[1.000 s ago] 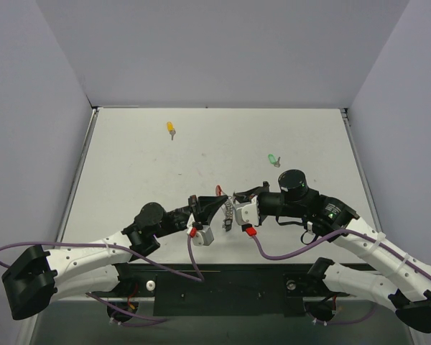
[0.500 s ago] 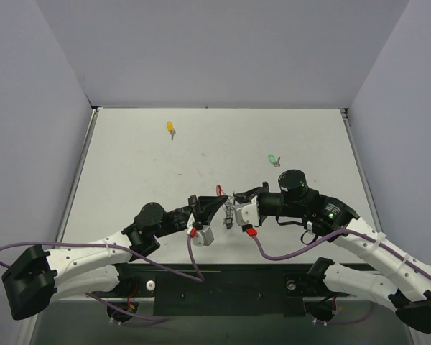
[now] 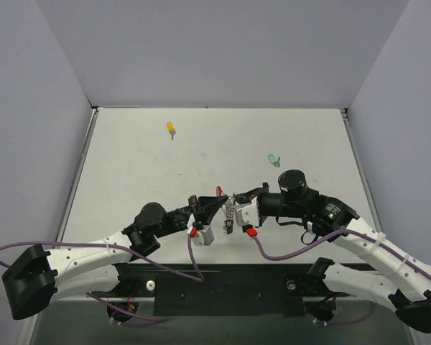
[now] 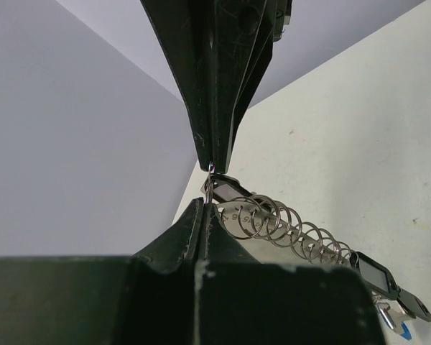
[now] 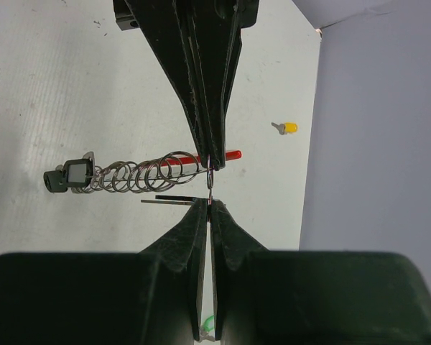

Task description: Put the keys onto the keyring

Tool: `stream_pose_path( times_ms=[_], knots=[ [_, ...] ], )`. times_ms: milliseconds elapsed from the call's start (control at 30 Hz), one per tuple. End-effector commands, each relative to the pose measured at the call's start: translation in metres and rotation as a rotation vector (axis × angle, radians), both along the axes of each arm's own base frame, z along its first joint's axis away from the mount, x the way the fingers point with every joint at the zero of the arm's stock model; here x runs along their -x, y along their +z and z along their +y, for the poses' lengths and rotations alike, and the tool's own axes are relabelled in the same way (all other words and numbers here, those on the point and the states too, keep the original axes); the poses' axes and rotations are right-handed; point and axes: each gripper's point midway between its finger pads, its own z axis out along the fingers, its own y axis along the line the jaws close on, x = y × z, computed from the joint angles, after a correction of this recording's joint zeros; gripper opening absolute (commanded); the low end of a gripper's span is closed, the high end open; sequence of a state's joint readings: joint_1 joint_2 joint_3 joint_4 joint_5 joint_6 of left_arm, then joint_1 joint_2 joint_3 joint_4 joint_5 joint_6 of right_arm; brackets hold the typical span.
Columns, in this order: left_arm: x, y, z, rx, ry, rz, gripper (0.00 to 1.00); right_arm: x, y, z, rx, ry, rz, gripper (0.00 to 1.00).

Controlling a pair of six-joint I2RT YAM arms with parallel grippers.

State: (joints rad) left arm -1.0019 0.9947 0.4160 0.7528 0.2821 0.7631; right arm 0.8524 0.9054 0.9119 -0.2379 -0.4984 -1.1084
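Yellow key (image 3: 171, 129) lies at back left of table (image 3: 129, 172), alone. Left fingers (image 4: 215, 86) are pinched tight on a thin wire loop of the keyring (image 3: 228, 211), at front centre between both arms. The keyring's chain of wire rings trails off, with red tag (image 5: 230, 154) alongside and black key (image 5: 55, 180) at the chain's end. The flat strip behind the rings carries tiny stamped marks, too small to read. Right fingers (image 5: 201, 79) are clamped on a wire loop too. Green key (image 3: 272, 159) lies on the table right of centre, well apart.
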Motion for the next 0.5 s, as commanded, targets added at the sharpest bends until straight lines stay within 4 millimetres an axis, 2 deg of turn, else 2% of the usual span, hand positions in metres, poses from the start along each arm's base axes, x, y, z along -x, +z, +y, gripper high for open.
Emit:
stream_pose_path(
  times_ms=[0, 467],
  knots=[
    [0.0015, 0.0256, 0.0017, 0.083, 0.004, -0.037, 0.00, 0.0101, 0.0062, 0.0063, -0.023, 0.058, -0.003, 0.00],
    [0.0051, 0.0249, -0.0002, 0.082, -0.018, -0.031, 0.00, 0.0130, 0.0072, 0.0108, -0.031, 0.080, -0.001, 0.00]
  ],
)
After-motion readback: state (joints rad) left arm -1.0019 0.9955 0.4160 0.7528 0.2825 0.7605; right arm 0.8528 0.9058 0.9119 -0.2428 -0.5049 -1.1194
